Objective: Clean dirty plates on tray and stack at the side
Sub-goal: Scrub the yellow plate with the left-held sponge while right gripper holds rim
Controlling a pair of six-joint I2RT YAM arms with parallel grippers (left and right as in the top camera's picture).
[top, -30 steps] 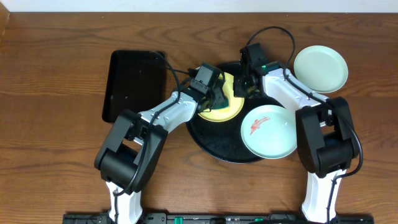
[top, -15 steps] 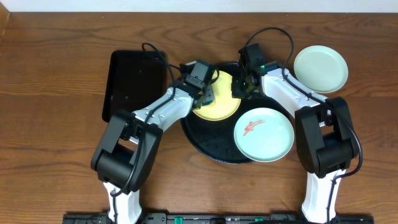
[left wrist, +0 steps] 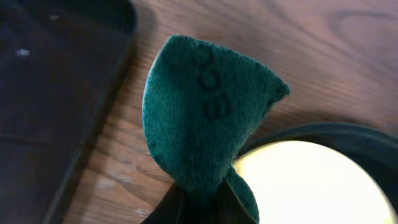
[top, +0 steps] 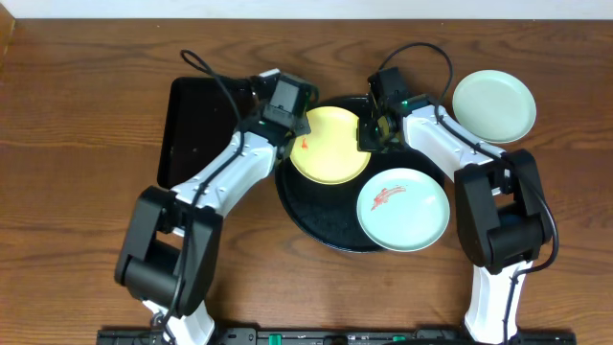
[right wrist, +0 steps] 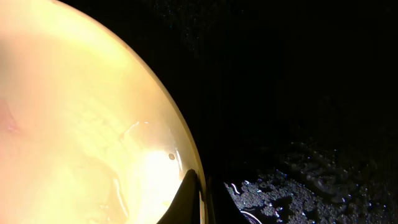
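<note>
My left gripper (left wrist: 198, 202) is clamped on a green scouring pad (left wrist: 199, 118) at the far-left rim of the round black tray (top: 316, 225). My right gripper (right wrist: 198, 199) pinches the right edge of the yellow plate (top: 330, 146), which is on that tray.

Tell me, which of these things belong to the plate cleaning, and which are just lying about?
In the job:
- yellow plate
- smeared plate
- clean plate
- round tray
- green pad

Lying about, it seems:
- rectangular tray
</note>
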